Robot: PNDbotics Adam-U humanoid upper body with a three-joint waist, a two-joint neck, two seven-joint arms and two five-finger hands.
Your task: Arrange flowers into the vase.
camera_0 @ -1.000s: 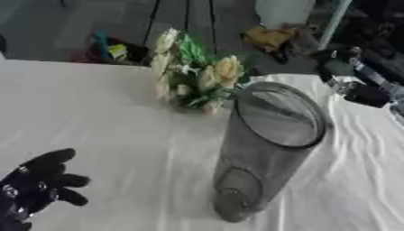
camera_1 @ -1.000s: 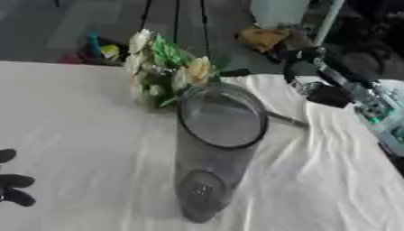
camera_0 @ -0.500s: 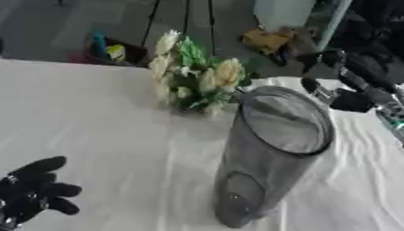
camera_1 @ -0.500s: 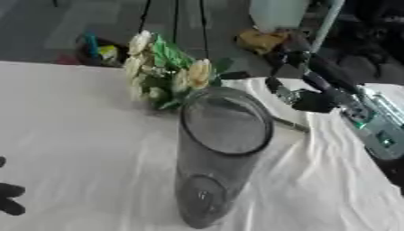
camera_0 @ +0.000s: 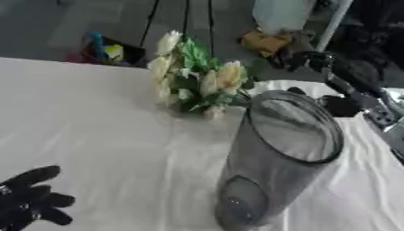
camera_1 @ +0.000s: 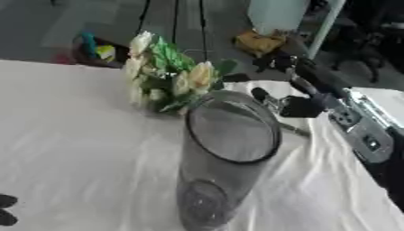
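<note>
Vase (camera_0: 280, 180): tall, clear grey-tinted cylinder, standing upright on the white cloth, mouth open, nothing inside.

Flowers (camera_0: 193, 79): one bunch, cream blooms with green leaves, lying on the cloth just behind the vase.

Beyond the white-clothed table (camera_0: 94, 117) lies a dark grey floor (camera_0: 47, 27) with thin black stand legs (camera_0: 188, 20) (and blurred yellow clutter (camera_1: 258, 43)).

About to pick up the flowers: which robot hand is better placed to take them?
Probably the right robot hand: it is beside the flowers, behind the vase. The left robot hand rests far off, near the lower corner.
</note>
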